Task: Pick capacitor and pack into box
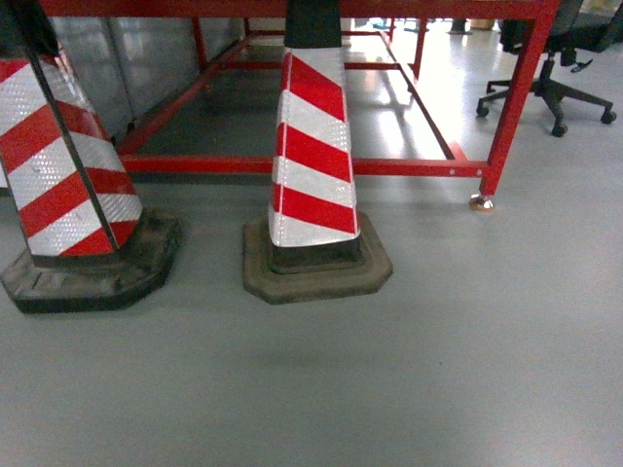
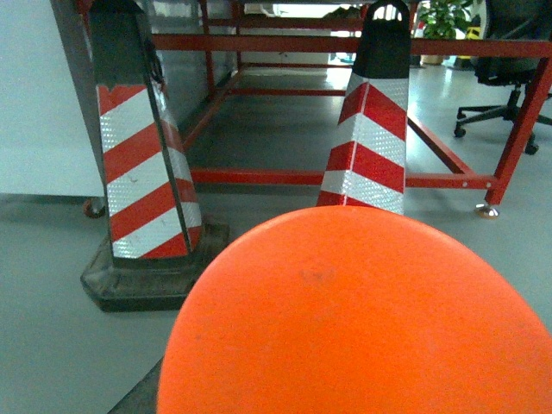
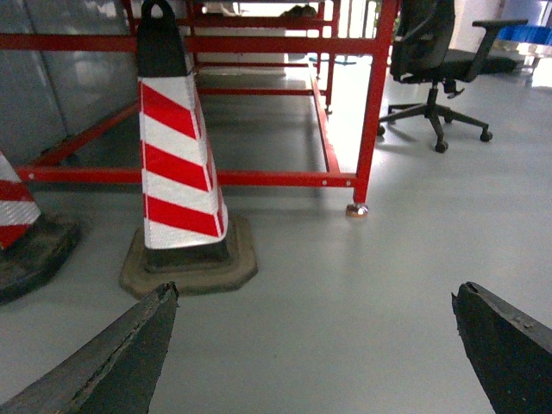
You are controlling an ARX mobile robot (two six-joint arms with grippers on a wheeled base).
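Observation:
No capacitor and no box show in any view. In the right wrist view my right gripper (image 3: 315, 289) hangs open over bare grey floor. Its two dark fingertips (image 3: 129, 345) stand far apart with nothing between them. A big smooth orange rounded surface (image 2: 362, 319) fills the lower half of the left wrist view and hides the left jaws. Only a dark sliver shows at its lower left edge. Neither gripper appears in the head view.
Two red-and-white striped cones stand on the floor: one in the middle (image 1: 313, 146), one at the left (image 1: 68, 175). Behind them runs a red metal frame (image 1: 302, 165) on feet. A black office chair (image 1: 555, 78) is at the far right.

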